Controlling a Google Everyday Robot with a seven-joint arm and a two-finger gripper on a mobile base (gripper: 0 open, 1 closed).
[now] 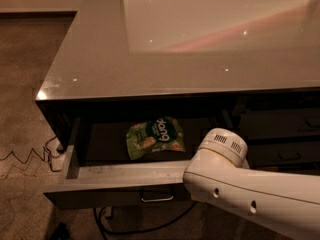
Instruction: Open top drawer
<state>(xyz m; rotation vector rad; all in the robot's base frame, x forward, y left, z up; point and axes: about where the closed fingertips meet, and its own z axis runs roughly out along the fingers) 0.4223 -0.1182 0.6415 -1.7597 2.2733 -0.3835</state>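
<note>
One top drawer (125, 176), pulled well out toward the near side, under the left end of one glossy countertop (100, 59). One small metal handle (157, 197) at the middle of its dark front. Light grey walls inside.

Holds one green snack bag (155, 136), lying flat on the drawer floor, near the middle from left to right and toward the far side.

Further right, at least two slimmer dark drawer fronts (280, 134), closed.

One white arm (240, 189), reaching in from the near right, rounded end over the drawer's near right corner. Gripper hidden behind that arm, close by the right part of the drawer front; open or closed, cannot tell.

Dark cables (30, 156) on the carpet at the left and below the drawer.
</note>
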